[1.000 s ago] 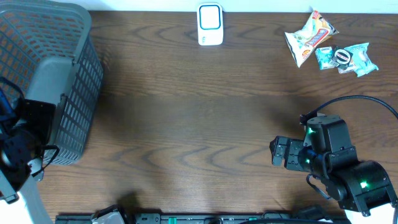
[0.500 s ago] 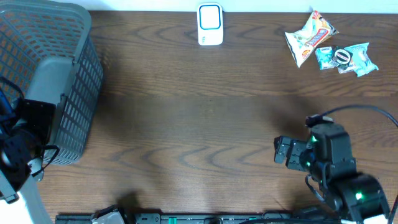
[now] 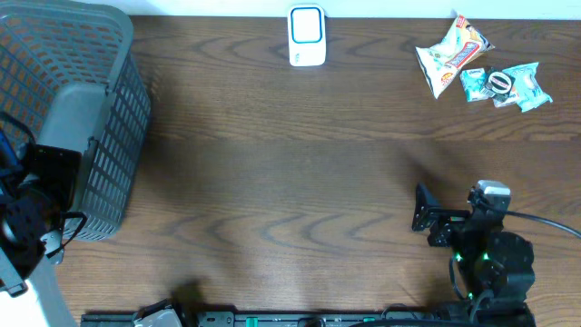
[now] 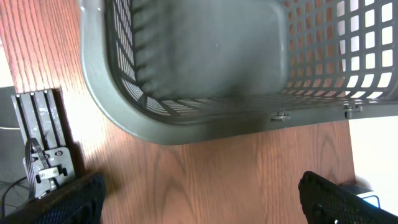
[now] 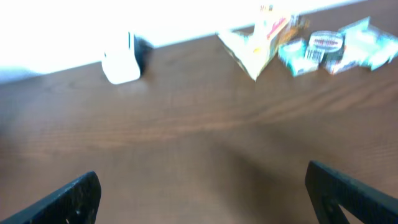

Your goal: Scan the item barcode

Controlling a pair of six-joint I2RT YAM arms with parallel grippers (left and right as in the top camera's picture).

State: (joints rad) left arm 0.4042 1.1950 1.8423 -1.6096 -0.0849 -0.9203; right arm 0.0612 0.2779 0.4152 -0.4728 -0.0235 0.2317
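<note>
The right gripper [image 3: 420, 211] has its jaws wide apart and holds nothing; it hangs near the front edge of the dark brown wooden table [image 3: 290, 182]. The left gripper [image 4: 199, 208] is also spread open and empty, close to the grey plastic mesh basket [image 4: 155, 134].

The items lie in the far right corner: a yellow and orange crinkled snack packet [image 3: 452, 53] and, just beside it, a teal plastic packet [image 3: 522, 86]. Both are well apart from the right gripper and from the white box-shaped scanner with a blue face [image 3: 307, 36].

Because the packets lie so close together, a reach could catch both or push one over the far edge. Thin foil may also fold in the grip and turn the barcode away from the scanner.

The right wrist view is blurred. A round thing with a striped label [image 5: 324, 43] sits on the teal packet, but I cannot tell whether it is separate. From overhead the left gripper is hard to make out.
</note>
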